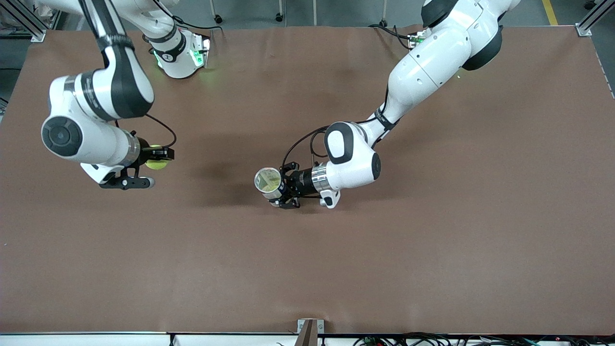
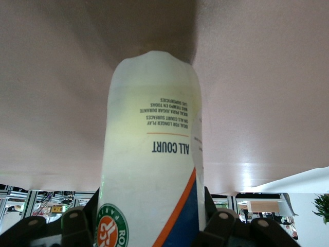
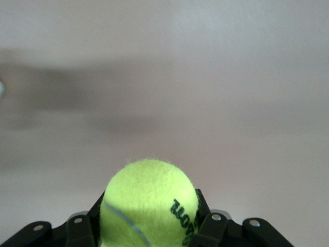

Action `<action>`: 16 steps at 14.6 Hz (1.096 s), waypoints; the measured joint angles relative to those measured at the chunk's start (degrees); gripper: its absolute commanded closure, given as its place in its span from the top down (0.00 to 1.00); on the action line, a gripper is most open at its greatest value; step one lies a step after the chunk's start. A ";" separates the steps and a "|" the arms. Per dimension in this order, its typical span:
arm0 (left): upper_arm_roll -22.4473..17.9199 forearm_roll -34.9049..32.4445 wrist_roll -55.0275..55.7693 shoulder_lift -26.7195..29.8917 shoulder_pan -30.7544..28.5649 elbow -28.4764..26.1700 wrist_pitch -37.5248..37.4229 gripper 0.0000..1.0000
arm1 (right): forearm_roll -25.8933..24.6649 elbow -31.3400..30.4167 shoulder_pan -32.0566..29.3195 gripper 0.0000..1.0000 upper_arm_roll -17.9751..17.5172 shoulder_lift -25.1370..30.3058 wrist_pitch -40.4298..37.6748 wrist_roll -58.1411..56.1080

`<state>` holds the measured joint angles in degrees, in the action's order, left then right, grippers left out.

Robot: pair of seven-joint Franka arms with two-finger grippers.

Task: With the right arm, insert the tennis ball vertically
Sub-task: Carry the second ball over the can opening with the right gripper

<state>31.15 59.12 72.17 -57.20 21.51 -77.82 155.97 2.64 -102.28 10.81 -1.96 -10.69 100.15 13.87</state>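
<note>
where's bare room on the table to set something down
Bare: table all along the front camera's edge, and the strip between the right gripper with its ball and the left gripper with its can. Crowded: by the bases.

The can (image 2: 151, 170) reads "ALL COURT"; the tennis ball (image 3: 150, 203) shows, seemingly, "Wilson".

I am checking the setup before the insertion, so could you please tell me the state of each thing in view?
Tennis ball: gripped between the fingers of the right claw, above the table toward the right arm's end.
Ball can: held tilted by the left claw, open mouth facing up, over the middle of the table.
Right claw: shut on the ball.
Left claw: shut on the can.
</note>
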 measured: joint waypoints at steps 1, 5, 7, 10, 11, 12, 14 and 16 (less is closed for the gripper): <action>0.00 0.00 0.02 0.00 -0.01 0.02 0.00 0.73 | 1.13 2.59 1.87 0.37 -0.04 -0.27 -0.15 3.25; 0.01 0.00 0.03 0.01 0.02 0.04 0.00 0.73 | 4.77 11.37 8.32 0.37 -0.10 -4.77 0.30 16.96; 0.01 0.00 0.03 0.00 0.01 0.06 0.00 0.73 | 6.06 15.46 10.67 0.37 -0.11 -8.58 1.50 23.02; 0.02 0.00 0.03 0.01 0.02 0.10 0.00 0.73 | 6.38 19.65 14.24 0.37 -0.10 -13.66 5.92 30.32; 0.02 0.00 0.04 0.02 0.02 0.12 0.00 0.73 | 6.39 20.18 15.34 0.37 -0.11 -14.89 7.66 31.88; 0.02 0.00 0.04 0.02 0.02 0.14 0.00 0.73 | 6.39 20.48 16.28 0.37 -0.10 -15.84 8.76 33.17; 0.01 0.00 0.04 0.02 0.02 0.14 0.00 0.73 | 6.39 20.85 17.61 0.37 -0.09 -16.88 9.45 35.16; 0.00 0.00 0.04 0.02 0.01 0.14 0.00 0.73 | 6.39 20.90 18.19 0.37 -0.08 -16.99 9.44 36.01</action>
<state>31.15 59.12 72.21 -57.18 21.51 -77.69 155.97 9.03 -81.38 29.01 -2.04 -27.69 109.59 49.88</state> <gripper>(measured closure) 0.264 0.344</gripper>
